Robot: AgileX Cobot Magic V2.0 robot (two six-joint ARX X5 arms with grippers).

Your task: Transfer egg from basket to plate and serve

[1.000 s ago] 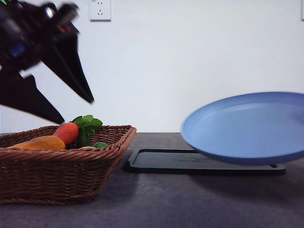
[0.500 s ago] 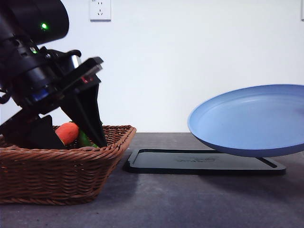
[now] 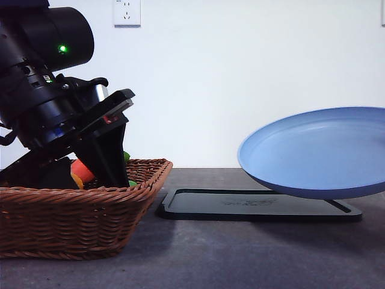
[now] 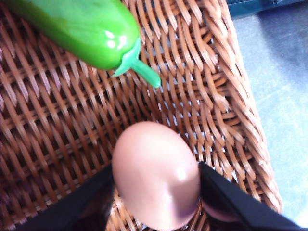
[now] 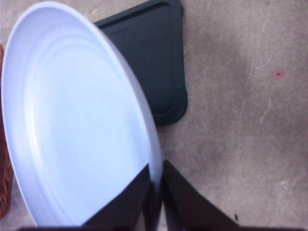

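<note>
The brownish-pink egg [image 4: 154, 159] lies on the floor of the brown wicker basket [image 4: 57, 125], close to its side wall. My left gripper [image 4: 156, 169] is down inside the basket [image 3: 72, 223], and its black fingers [image 4: 82, 202] press against both sides of the egg. In the front view the left gripper [image 3: 84, 179] dips behind the basket rim and hides the egg. My right gripper [image 5: 156, 166] is shut on the rim of the light-blue plate [image 5: 77, 125]. The plate [image 3: 319, 156] hangs tilted in the air at the right, above the table.
A green cucumber-like vegetable [image 4: 72, 29] lies in the basket just beyond the egg. A red-orange vegetable [image 3: 81, 171] shows between the left fingers. A flat black tray [image 3: 240, 205] lies on the grey table [image 3: 210, 259] under the plate, right of the basket.
My left gripper came down from above the basket into it, and its fingers closed in around the egg. The plate rose a little and shifted right, then held still.
</note>
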